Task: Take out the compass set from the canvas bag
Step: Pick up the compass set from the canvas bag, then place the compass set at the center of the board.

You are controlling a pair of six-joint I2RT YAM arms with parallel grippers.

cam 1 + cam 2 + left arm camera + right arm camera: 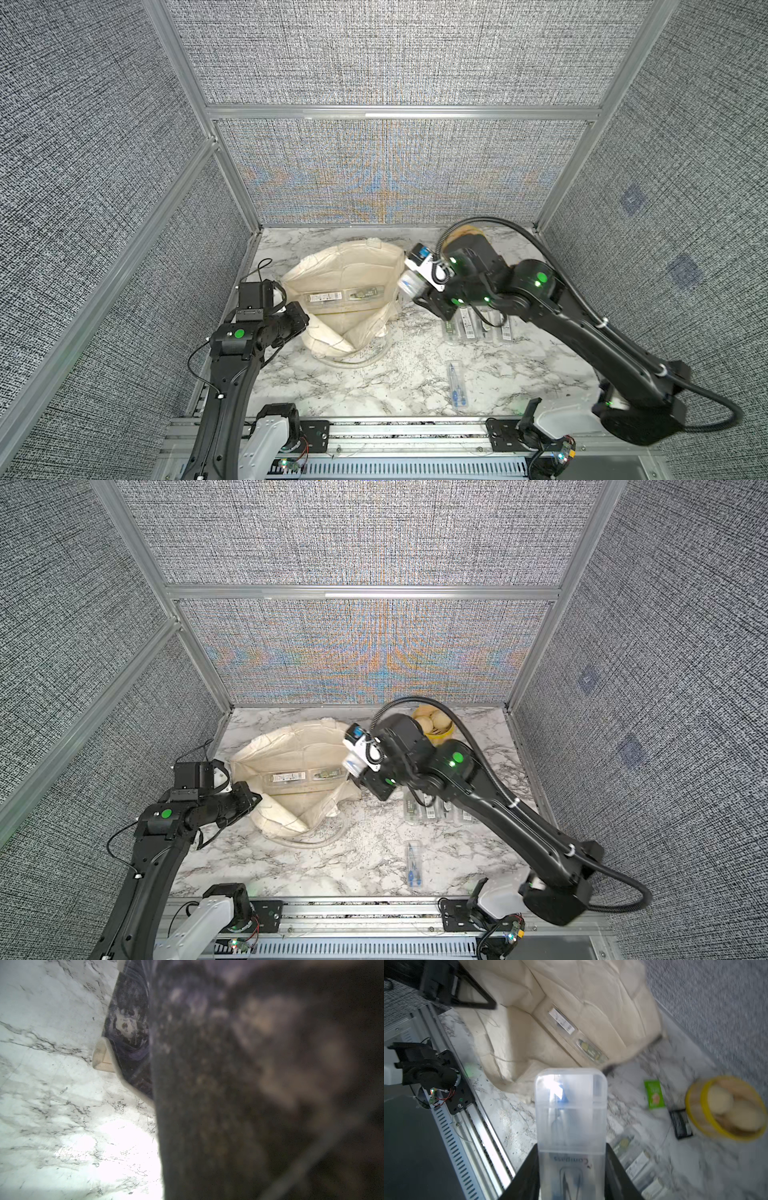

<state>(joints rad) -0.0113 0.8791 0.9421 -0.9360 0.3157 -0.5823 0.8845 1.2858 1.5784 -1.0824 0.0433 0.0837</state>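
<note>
In both top views the right claw (409,286) is clamped on a clear plastic compass set (406,283) beside the floppy cream canvas bag (345,266); the left claw (251,800) pinches the bag's rim, jaws together; in the right wrist view the rounded case (571,1109) hangs over the marble worktop (675,1167).

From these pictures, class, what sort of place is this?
Probably a robot test cell, not a home: grey fabric panels in aluminium framing wall in a marble-patterned tabletop, with two arms bolted to a front rail.
</note>
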